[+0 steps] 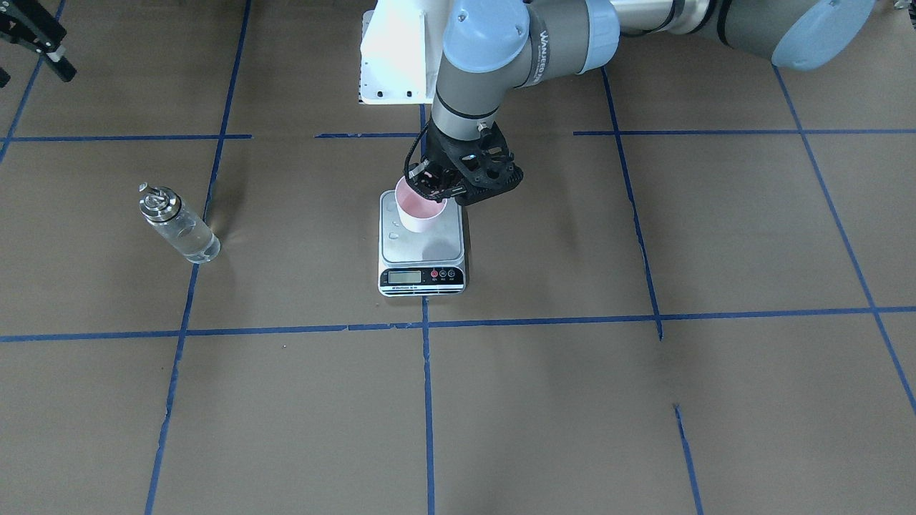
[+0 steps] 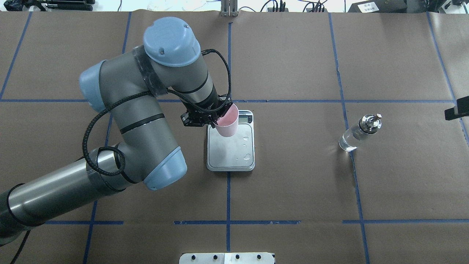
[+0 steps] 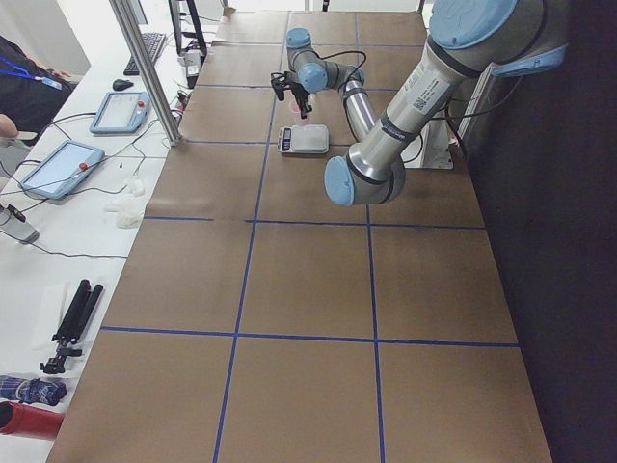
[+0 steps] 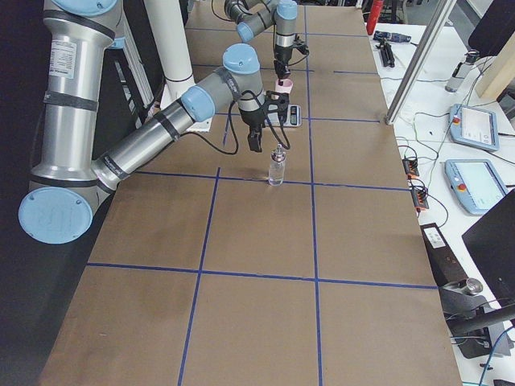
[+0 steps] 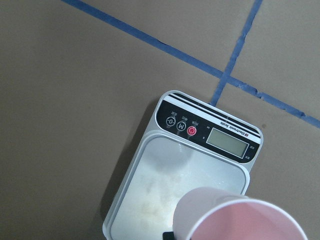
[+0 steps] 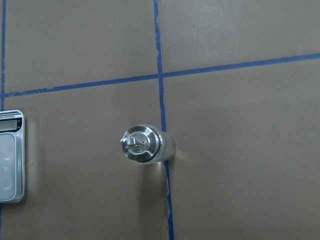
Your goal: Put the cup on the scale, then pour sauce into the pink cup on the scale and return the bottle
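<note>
Our left claw [image 2: 215, 121] pinches the cup [image 2: 228, 126] by the rim, over the scale [image 2: 234, 157] mid-frame. The right claw [image 4: 256, 143] hangs near the bottle [image 4: 276, 169], and we can't tell if it's open. The bottle stands upright on the worktop [image 2: 293, 183], right side of the overhead view.

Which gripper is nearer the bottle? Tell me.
Right. The right gripper hangs above and beside the bottle; the left gripper holds the cup at the scale, farther off.

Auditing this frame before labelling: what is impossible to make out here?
Scale reading: display too faint in left wrist view, too small elsewhere.
Whether cup rests on scale: base cut off by left wrist view's edge.
Right end effector open or shut: too small in exterior right view.
</note>
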Tool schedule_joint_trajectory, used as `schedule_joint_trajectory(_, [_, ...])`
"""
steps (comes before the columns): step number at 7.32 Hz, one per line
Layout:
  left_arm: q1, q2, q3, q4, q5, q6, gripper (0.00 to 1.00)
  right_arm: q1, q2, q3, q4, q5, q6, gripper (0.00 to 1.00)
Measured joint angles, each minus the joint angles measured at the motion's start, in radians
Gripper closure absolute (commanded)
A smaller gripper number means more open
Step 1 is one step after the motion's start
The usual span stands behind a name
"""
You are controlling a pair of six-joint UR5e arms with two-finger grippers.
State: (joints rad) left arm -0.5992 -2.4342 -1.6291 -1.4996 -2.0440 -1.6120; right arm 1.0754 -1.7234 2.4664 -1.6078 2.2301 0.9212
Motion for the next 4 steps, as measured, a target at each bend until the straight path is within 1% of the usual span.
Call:
schedule_joint_trajectory(1, [0.005, -0.003, 0.02, -0.018, 0.005, -0.008, 1.0, -0.093, 0.003, 0.023, 0.0, -0.078, 0.095, 0.0])
schedule_joint_trajectory(2, [0.01, 0.001, 0.035, -0.034, 0.021, -0.015, 1.0, -0.155, 0.006, 0.039, 0.001, -0.135, 0.15, 0.0])
schedule_joint_trajectory(4, [0.037, 0.011, 0.044, -0.045, 0.066, -0.034, 1.0, -0.193, 0.006, 0.063, 0.0, -0.171, 0.182, 0.0])
